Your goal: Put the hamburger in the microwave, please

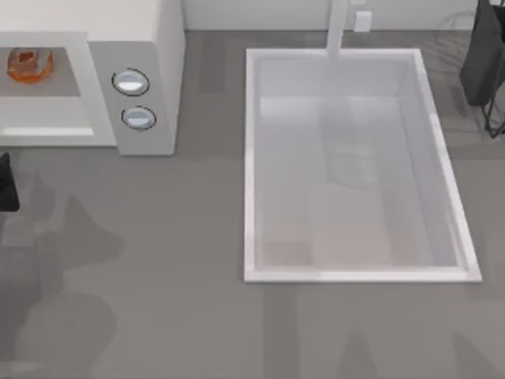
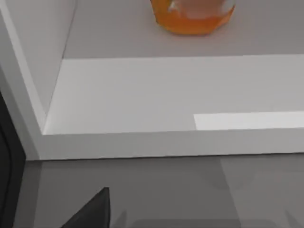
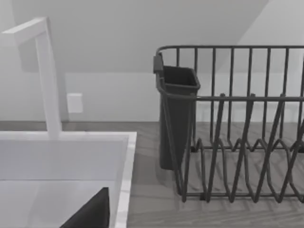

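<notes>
The hamburger (image 1: pixel 30 65) rests on the floor of the microwave (image 1: pixel 158 31) cavity, at the upper left of the top view. It is roundish, so I can read no long axis or heading from it. Its body is glossy orange-tan with white patches; the left wrist view shows its lower rim (image 2: pixel 192 21) faceted and translucent.

The microwave is boxy and off-white, with matte smooth walls and two round silver-grey knobs (image 1: pixel 131 82) on its side panel.

My left arm (image 1: pixel 6 183) sits at the left edge, over the grey desk (image 1: pixel 158 260). I cannot tell the state of either claw.

The white rectangular sink (image 1: pixel 252 158) occupies centre right; a dark wire rack (image 3: pixel 237 142) stands beside it.
</notes>
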Tool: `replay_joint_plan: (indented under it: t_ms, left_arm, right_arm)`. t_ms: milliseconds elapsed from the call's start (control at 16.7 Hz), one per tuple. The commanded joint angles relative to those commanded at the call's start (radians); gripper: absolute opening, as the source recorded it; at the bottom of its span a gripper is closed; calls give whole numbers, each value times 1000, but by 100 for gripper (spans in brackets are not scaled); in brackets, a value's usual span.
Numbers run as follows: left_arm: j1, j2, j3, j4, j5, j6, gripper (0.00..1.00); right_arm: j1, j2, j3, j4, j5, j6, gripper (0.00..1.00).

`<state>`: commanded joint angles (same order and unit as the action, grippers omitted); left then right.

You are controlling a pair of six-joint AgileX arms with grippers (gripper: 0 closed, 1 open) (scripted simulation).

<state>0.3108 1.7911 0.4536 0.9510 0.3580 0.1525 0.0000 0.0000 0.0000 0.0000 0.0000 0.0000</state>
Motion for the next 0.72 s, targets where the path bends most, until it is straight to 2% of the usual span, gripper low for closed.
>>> replay_joint_plan:
  t_ms: [420, 720]
  left_arm:
    - [2, -277, 93, -412, -7, -1, 100]
    - [2, -373, 129, -517, -7, -2, 100]
  right_arm:
    - [0, 0, 0, 0, 0, 0, 100]
    - [0, 0, 0, 0, 0, 0, 100]
